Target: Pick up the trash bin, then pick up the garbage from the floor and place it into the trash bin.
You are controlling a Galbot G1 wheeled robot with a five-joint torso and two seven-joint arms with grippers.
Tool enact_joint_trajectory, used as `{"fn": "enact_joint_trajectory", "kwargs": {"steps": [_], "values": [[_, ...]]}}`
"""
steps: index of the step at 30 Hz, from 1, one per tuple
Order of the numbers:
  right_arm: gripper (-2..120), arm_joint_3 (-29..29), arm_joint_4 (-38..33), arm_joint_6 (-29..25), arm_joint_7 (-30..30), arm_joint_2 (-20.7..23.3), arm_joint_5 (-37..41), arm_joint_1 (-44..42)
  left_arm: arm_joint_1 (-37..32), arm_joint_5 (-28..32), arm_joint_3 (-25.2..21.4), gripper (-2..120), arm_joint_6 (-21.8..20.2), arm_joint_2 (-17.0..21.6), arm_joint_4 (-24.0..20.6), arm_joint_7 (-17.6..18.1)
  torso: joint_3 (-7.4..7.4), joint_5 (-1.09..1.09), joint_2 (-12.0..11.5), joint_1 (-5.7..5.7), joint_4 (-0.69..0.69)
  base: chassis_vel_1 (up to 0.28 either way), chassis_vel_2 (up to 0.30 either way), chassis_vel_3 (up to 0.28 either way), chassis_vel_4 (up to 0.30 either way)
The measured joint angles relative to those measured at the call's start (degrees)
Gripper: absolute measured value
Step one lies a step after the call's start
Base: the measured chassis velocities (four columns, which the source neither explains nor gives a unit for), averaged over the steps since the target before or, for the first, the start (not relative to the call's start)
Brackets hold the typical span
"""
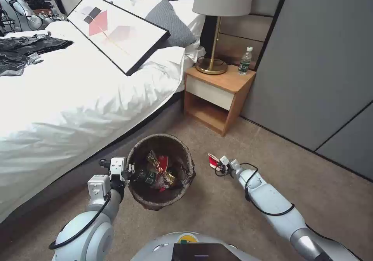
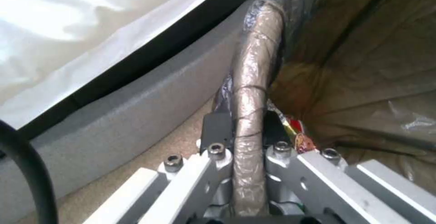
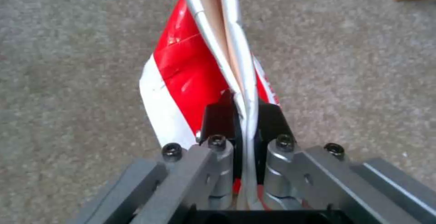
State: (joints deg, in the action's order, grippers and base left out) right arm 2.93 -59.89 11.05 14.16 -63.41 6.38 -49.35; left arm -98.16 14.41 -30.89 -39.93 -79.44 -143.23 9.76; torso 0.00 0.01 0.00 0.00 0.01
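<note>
Nearest you, at the lower edge of the head view, sits the robot's white torso dome with its dark screen.

Item one, left gripper: your jaws are clamped on the rim of the small round trash bin lined with a dark brown-black bag. In the left wrist view the left gripper has one black pad on each side of the bag-wrapped rim, one outside the bin, one inside. The bin stands beside the bed, between your two arms.

Item two, bin contents: a crumpled yellow and brown snack wrapper, a red carton piece and a dark bottle with a green label lie together inside.

Item three, right gripper: your jaws are pinched tight on a flattened red-and-white paper carton, to the right of the bin and apart from it. In the right wrist view the right gripper grips the carton's folded white edge, with the red-and-white body hanging over the beige carpet. You cannot tell whether the carton touches the carpet.

Item four, surroundings: a white-sheeted bed with a grey base to your left, carrying a black-framed picture and a grey pillow. A wooden nightstand stands ahead; its tabletop holds a brass lamp with a pale shade and a clear plastic bottle with a green label.
</note>
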Motion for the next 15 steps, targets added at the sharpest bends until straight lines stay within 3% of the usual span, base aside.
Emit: {"fn": "enact_joint_trajectory", "kwargs": {"steps": [4, 13, 14, 15], "values": [[3, 1.64, -1.73, -0.68, -0.86, 0.57, -0.77, -1.15, -0.06, -0.02, -0.04, 2, 0.0, 0.02, 0.0, 0.02, 0.01, 0.02, 0.0, 0.0, 0.0, 0.0, 0.0, 0.0, 0.0], [3, 9.73, -22.89, 0.13, -2.11, 7.93, 4.65, -10.63, -0.02, 0.11, -0.4, 2, 0.0, 0.45, 0.0, 0.07, 0.0, -0.01, 0.0, 0.0, -0.02, 0.0, 0.0, 0.0, 0.0], [3, 11.77, -28.05, 0.66, -2.5, 9.16, 6.54, -13.34, 0.02, 0.13, -0.34, 2, -0.01, 0.47, 0.0, 0.08, 0.0, 0.0, 0.0, 0.0, -0.03, 0.0, 0.0, 0.0, 0.0], [3, 11.77, -28.05, 0.66, -2.5, 9.16, 6.54, -13.34, 0.02, 0.13, -0.34, 2, -0.01, 0.47, 0.0, 0.08, 0.0, 0.0, 0.0, 0.0, -0.03, 0.0, 0.0, 0.0, 0.0]]}}
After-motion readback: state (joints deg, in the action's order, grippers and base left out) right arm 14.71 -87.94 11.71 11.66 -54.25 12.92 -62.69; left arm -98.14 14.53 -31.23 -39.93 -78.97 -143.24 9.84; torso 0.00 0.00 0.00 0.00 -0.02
